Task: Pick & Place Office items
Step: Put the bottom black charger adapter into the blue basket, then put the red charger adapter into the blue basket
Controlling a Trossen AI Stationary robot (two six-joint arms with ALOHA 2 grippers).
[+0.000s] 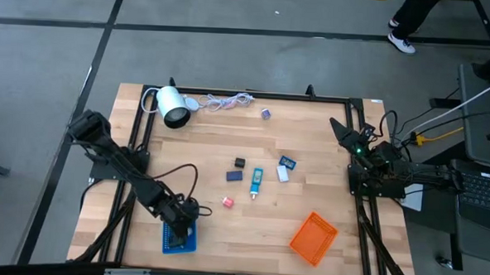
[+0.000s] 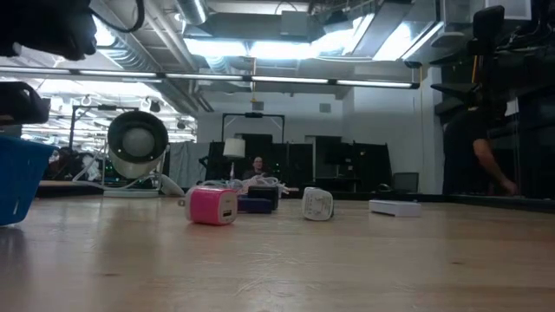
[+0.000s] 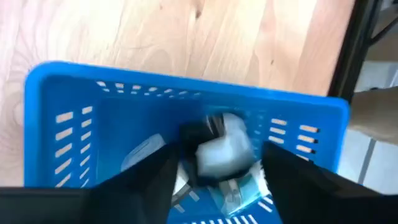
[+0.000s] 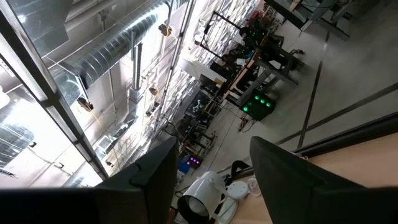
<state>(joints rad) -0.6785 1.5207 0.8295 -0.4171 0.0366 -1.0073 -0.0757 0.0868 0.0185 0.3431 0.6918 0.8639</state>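
Note:
My left gripper (image 1: 181,228) hangs open over the blue mesh tray (image 1: 176,243) at the table's near left. In the left wrist view its fingers (image 3: 155,177) stand on either side of a blurred white and black piece (image 3: 224,151) inside the tray (image 3: 74,106); they do not seem to touch it. On the table's middle lie small pieces: pink (image 1: 228,201), navy (image 1: 234,176), black (image 1: 240,163), teal (image 1: 256,180), white (image 1: 283,174), blue (image 1: 288,163) and purple (image 1: 265,113). My right gripper (image 1: 338,125) waits open at the right edge, raised.
An orange mesh tray (image 1: 313,237) sits at the near right. A white cylindrical lamp (image 1: 173,107) with its coiled cord (image 1: 226,102) lies at the far left. A black frame rail runs round the tabletop. A person's legs show beyond the table's far edge.

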